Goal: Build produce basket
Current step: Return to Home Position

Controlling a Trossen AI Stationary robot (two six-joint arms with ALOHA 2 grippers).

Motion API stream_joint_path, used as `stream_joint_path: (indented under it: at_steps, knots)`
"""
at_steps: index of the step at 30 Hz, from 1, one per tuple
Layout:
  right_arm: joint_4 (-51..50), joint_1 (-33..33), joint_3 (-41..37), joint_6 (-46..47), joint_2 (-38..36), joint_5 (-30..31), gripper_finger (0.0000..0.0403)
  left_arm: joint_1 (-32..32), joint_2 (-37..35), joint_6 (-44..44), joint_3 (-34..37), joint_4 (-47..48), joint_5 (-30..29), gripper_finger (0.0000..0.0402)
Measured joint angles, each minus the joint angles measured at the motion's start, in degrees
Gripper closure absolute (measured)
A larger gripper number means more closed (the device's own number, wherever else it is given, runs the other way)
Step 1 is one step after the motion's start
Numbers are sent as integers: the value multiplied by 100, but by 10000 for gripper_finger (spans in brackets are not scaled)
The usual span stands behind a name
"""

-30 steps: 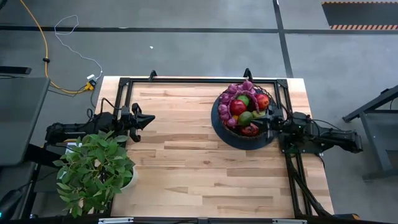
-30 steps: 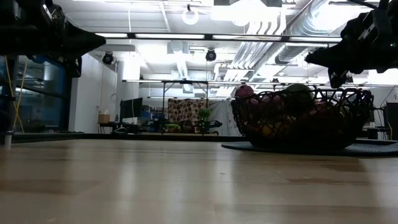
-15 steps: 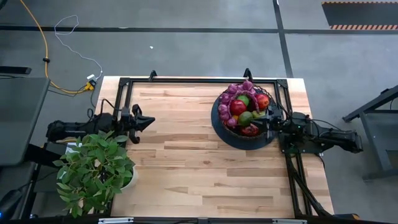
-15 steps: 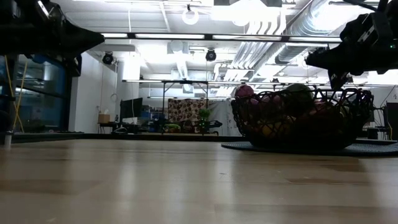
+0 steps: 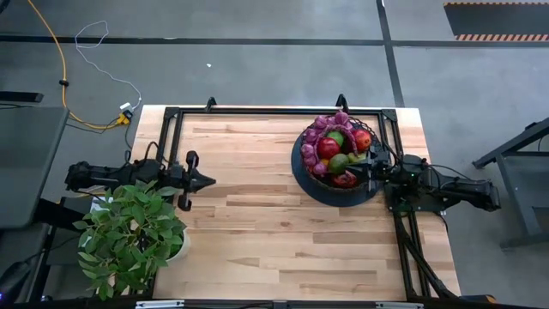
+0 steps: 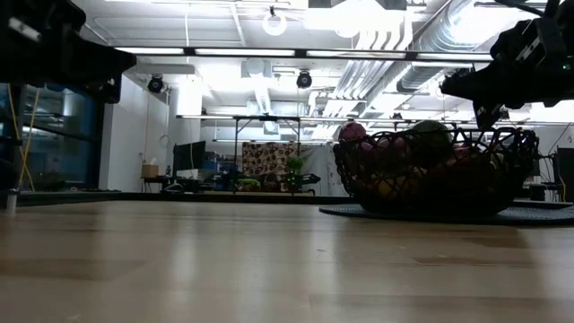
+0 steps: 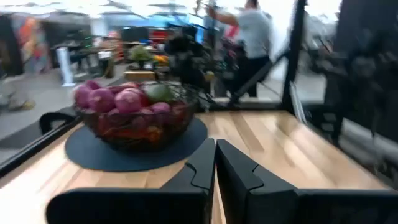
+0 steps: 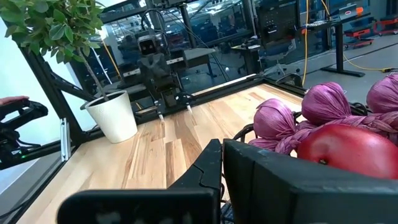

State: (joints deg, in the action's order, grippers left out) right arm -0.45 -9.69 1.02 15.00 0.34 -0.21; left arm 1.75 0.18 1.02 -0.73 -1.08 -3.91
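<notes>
A leafy potted plant [image 5: 129, 236] fills the tabletop's near-left corner, its leaves just beside the left arm. The left gripper [image 5: 208, 181] hovers near the left edge, fingers pressed together on nothing, pointing across the wood. Going home calls for a straight retreat that keeps clear of those leaves. Toward the far-right corner the black wire basket [image 6: 421, 193] sits on its dark round base [image 5: 322, 193], heaped with red onions [image 5: 322, 127], red apples [image 5: 328, 148] and green fruit [image 5: 340, 161]. The right gripper [image 5: 371, 167], closed and empty, hangs just above the basket's rim on the right-edge side. It should rise before drawing back, or it may snag the mesh. Black frame rails [image 5: 257, 110] border the tabletop.
</notes>
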Motion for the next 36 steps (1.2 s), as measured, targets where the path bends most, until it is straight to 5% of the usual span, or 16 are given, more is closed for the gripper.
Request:
stream_joint_path:
  at_steps: [5, 14, 36]
  knots:
    - [-2, 0, 0, -2, 2, 0, 402, -42, 1, -379, -2, 49, 222, 396]
    - [-4, 0, 0, 0, 2, 0, 402, -40, 40, 476, 0, 47, 195, 396]
    - [-5, 0, 0, -2, 2, -1, 402, -40, 40, 478, 0, 41, 178, 396]
